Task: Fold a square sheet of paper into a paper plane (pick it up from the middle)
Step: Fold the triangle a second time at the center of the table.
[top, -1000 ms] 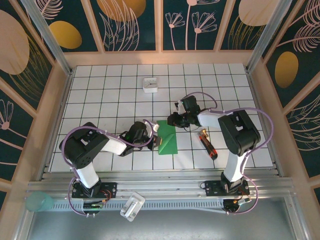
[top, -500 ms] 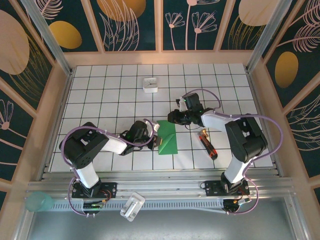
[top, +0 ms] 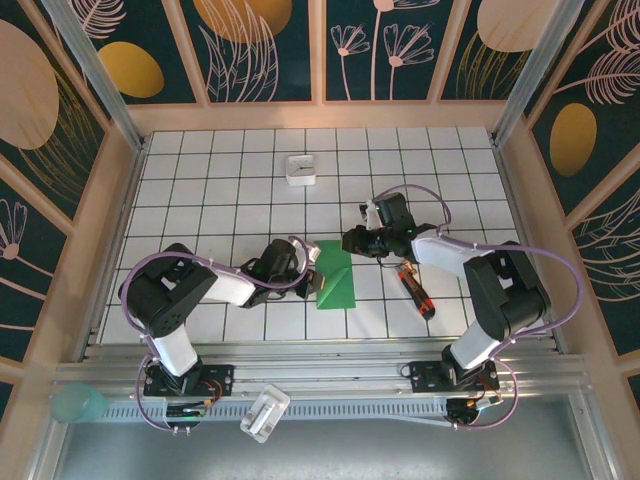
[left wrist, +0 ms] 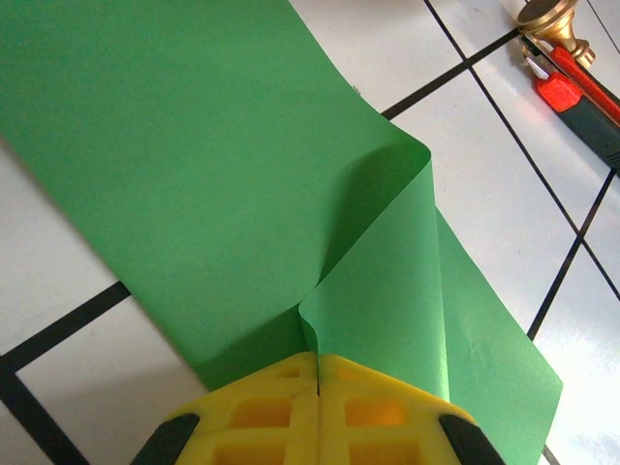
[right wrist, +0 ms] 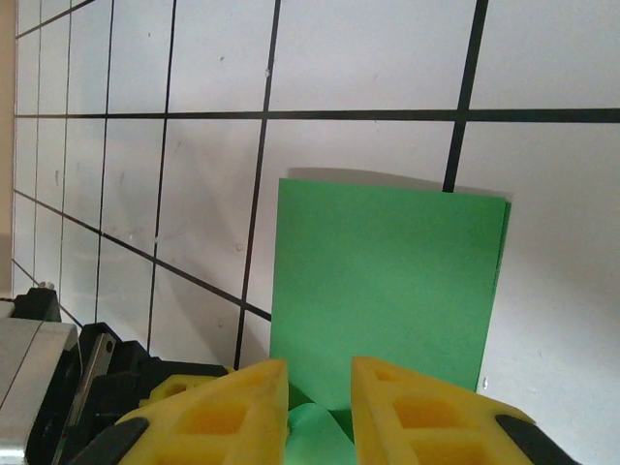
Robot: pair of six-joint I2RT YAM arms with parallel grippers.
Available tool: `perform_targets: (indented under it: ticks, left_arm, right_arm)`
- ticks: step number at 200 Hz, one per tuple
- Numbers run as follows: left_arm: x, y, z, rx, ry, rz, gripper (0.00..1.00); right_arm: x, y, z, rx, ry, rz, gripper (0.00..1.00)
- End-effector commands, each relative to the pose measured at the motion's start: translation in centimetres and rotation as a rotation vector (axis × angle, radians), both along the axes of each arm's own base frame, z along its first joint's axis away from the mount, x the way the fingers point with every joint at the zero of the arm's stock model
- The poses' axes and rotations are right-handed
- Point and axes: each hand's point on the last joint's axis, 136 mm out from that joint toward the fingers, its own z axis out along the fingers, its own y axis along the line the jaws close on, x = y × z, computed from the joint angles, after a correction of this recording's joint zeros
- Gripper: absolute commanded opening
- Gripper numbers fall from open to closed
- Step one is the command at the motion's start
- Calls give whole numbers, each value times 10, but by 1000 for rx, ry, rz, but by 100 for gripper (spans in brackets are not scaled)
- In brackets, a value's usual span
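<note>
The square sheet of paper [top: 336,280] lies folded on the tiled floor between the arms, bright green. In the left wrist view one flap of the paper [left wrist: 387,262] curls up off the flat layer, and my left gripper [left wrist: 318,360] is shut on that flap's corner. From above, the left gripper [top: 311,267] sits at the paper's left edge. My right gripper [top: 351,243] hovers at the paper's far right corner. In its wrist view the right gripper [right wrist: 320,373] is open, the flat paper [right wrist: 387,281] lying just ahead of it.
A red-and-black utility knife lies right of the paper, a brass object by its end toward the right arm; it is also in the left wrist view. A small white box [top: 301,170] sits further back. Wooden walls ring the tiled floor.
The right arm's wrist and elbow have swung to the right, while its fingertips stay near the paper's far corner. The left gripper keeps its hold and has barely moved.
</note>
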Motion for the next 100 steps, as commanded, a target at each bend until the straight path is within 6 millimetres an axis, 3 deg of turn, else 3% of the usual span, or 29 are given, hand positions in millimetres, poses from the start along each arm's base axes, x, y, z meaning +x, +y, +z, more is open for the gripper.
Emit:
perform_targets:
  ticks: [1,69,100]
  left_arm:
    - [-5,24,-46,172,79,35,0]
    - [-7,32,-57,224,116,65,0]
    - [-7,33,-58,230,121,69,0]
  right_arm:
    - [-4,-8,-1,-13,8,-27,24]
    - [-35,-8,3,24,43,-52,20]
    - [-61,10,1,86,84,-43,14]
